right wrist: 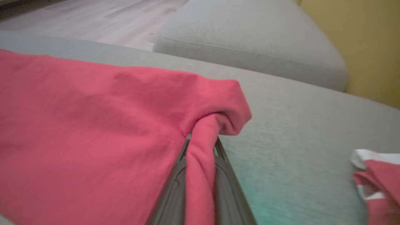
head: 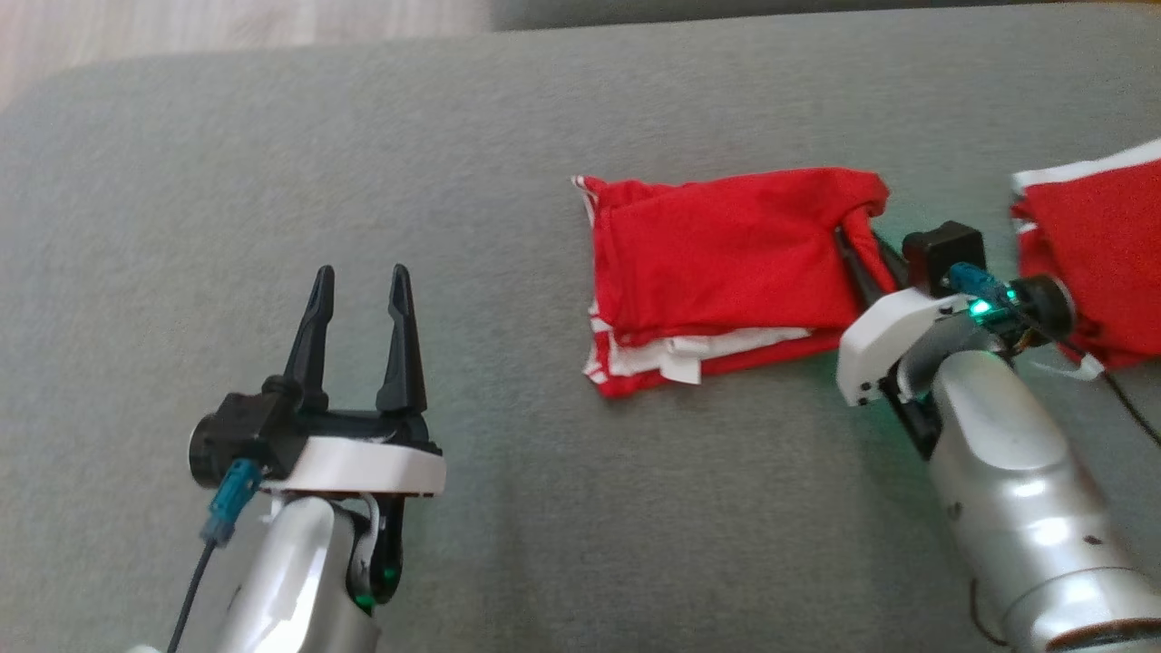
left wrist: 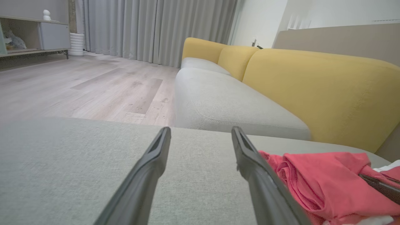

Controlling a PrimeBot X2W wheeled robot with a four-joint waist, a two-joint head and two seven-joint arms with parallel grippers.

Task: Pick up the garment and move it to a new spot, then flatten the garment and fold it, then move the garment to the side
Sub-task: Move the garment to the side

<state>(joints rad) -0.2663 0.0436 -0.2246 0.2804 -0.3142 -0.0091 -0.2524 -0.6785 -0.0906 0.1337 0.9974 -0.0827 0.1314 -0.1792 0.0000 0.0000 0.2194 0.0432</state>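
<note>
On the grey cushion [head: 272, 154], right of centre, I see the folded red garment [head: 726, 263] lying flat, with white trim showing along its near edge. My right gripper [head: 862, 256] is pinching a bunched fold at the garment's right end; red cloth sits between its two fingers [right wrist: 173, 187]. My left gripper [head: 361, 277] hovers with its fingers spread over bare cushion, well apart from the garment. Another red-and-white garment [head: 1097, 254] lies at the far right edge.

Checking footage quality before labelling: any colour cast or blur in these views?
Head view: green glow tints the grey cushion beside the right gripper. Left wrist view: the left gripper looks soft, the floor sharper. Right wrist view: teal cast on the cushion, garment slightly blurred.
</note>
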